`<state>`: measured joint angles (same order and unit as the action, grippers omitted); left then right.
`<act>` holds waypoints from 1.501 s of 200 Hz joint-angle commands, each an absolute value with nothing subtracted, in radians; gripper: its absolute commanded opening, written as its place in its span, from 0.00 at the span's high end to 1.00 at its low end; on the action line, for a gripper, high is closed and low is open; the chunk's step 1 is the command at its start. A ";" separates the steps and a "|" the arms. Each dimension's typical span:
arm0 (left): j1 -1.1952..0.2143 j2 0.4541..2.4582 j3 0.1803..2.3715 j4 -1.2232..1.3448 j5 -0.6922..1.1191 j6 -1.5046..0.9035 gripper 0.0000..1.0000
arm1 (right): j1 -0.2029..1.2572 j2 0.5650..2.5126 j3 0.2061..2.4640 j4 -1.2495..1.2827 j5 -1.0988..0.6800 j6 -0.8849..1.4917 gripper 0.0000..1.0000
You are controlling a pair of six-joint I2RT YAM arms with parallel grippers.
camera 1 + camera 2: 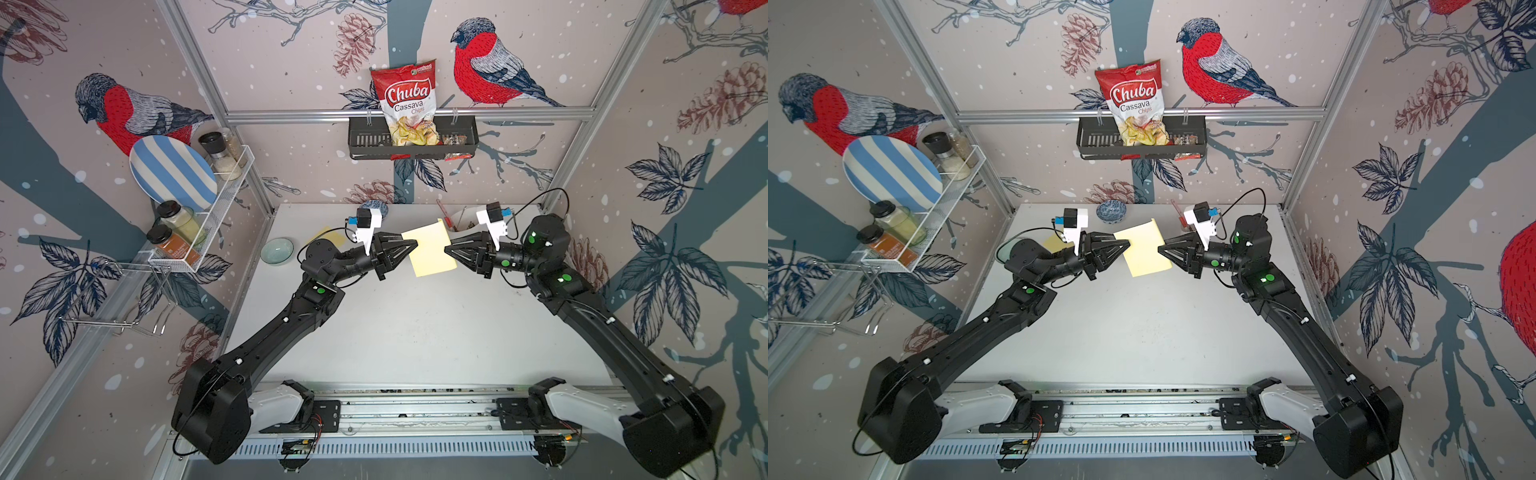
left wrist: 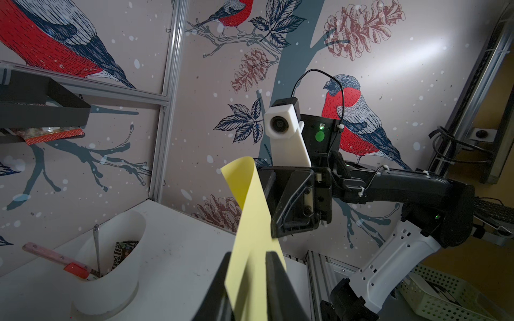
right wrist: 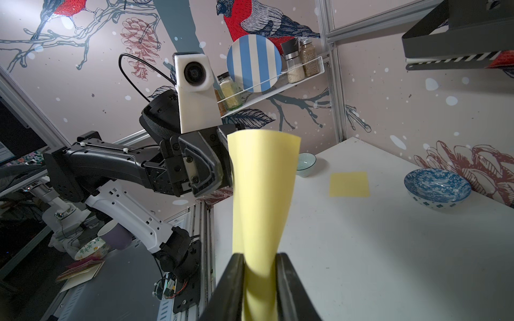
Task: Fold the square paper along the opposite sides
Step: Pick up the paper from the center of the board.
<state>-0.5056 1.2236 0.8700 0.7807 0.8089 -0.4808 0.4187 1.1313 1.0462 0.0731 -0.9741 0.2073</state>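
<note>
Gripping the paper from opposite sides, well clear of the table — left pincer on one edge, right pincer on the edge facing it. Narrow at both ends, jaws drawn close with the paper pinched between them. Seen in each wrist view as a yellow strip running out from between the fingers toward the opposing pincer. Spanning the short gap between the two tips, bowed and slightly twisted rather than taut, one corner curling upward beside the right pincer. No crease visible.

Judged to be the opening of the fold: both edges secured, the halves not yet brought together. Next move, by this reading, calling for the pincers to close on each other so that edge meets edge squarely — slowly and level, since a thin, twisted paper could land skewed or slip from a light pinch. Then down to the table beneath the pincers for pressing flat.

Reaching forward from the rail, left arm and right arm alike bent outward at the elbow and turned in at the wrist, pincers pointing tip to tip, roughly level. Lying on the table back behind the left pincer, a second sheet, untouched.
</note>
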 commanded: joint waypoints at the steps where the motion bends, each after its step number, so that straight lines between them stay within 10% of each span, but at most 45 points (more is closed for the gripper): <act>1: -0.503 1.222 0.866 0.847 0.819 -0.500 0.80 | 0.424 1.132 1.051 0.111 -0.967 0.210 0.75; 209: -0.497 1.237 0.859 0.885 0.834 -0.534 1.00 | 0.433 1.131 1.052 0.118 -0.950 0.212 0.74; 260: -0.490 1.236 0.913 0.799 0.867 -0.510 1.00 | 0.426 1.108 1.053 0.077 -0.790 0.207 0.32; 300: -0.491 1.224 1.037 0.508 0.927 -0.366 1.00 | 0.275 1.029 1.022 0.125 -0.628 0.317 0.26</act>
